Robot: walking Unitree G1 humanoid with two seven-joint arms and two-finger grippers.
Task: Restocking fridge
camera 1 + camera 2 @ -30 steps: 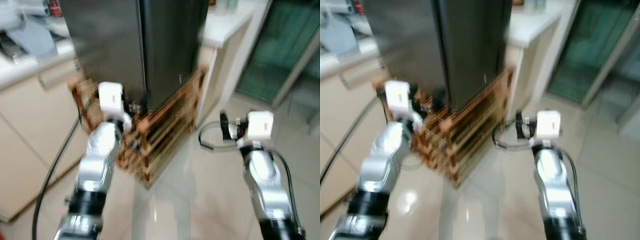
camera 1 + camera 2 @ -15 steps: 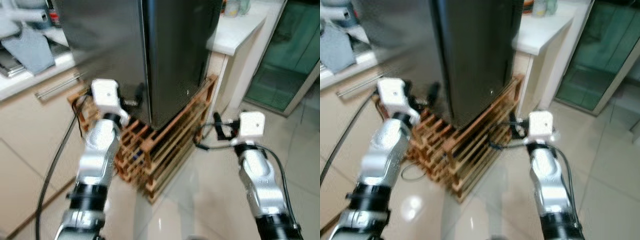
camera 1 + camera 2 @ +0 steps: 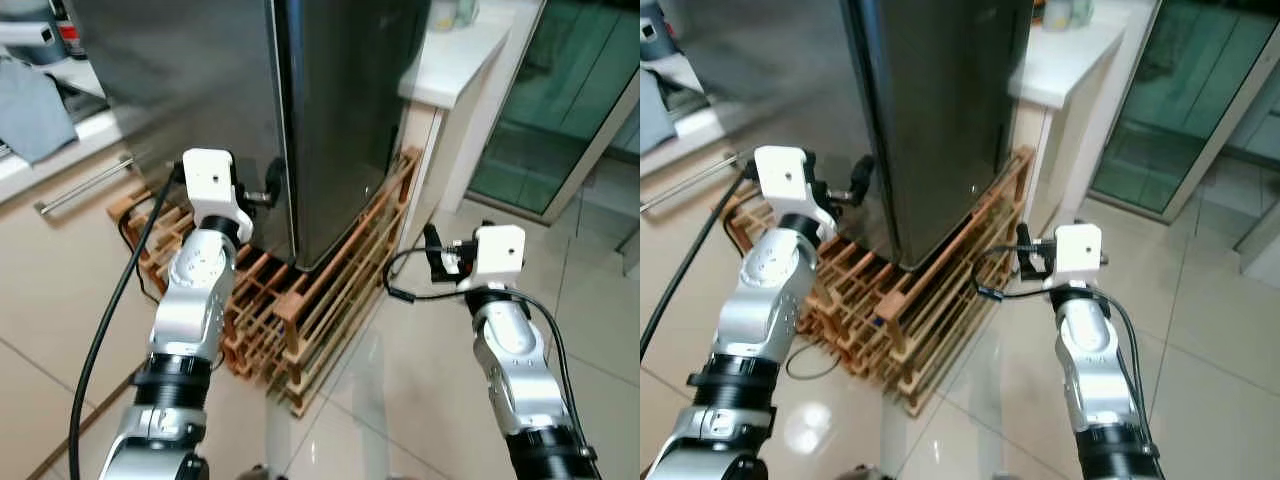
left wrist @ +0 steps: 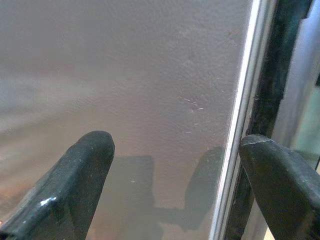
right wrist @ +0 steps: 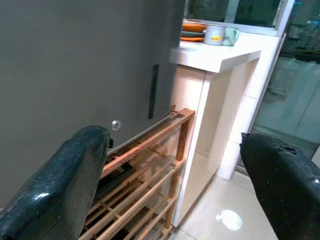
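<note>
Fridge (image 3: 330,110): tall dark steel cabinet at 12 o'clock of the head view, door closed, standing on a wooden slatted rack (image 3: 310,290) whose lower shelves projected toward 6 o'clock over the glossy tiled floor (image 3: 400,400).

Left gripper (image 4: 175,170): raised at 10 o'clock, close against the fridge front near the vertical seam between its door and side panel. Fingers (image 4: 75,180) were spread wide apart, one over the grey door face, the other past the bright seam edge. Nothing lay between them; contact with the door could not be told.

Right gripper (image 5: 180,175): held out at 4 o'clock, well apart from the fridge, pointing toward its side panel and the rack. Fingers (image 5: 70,175) were wide apart and held nothing.

White counter (image 3: 455,60): at 1 o'clock, just beside the fridge, carrying a mug (image 5: 215,35) and a stack of plates (image 5: 192,29) on top.

Glass sliding door (image 3: 560,110): green-tinted, at 2 o'clock, beyond the counter.

Black cable (image 3: 110,330): ran along the left arm from 7 o'clock up toward the wrist.

Kitchen worktop (image 3: 50,150): at 10 o'clock, with a grey cloth (image 3: 30,105) draped over it and a metal drawer handle (image 3: 85,185) on the cabinet front below.
</note>
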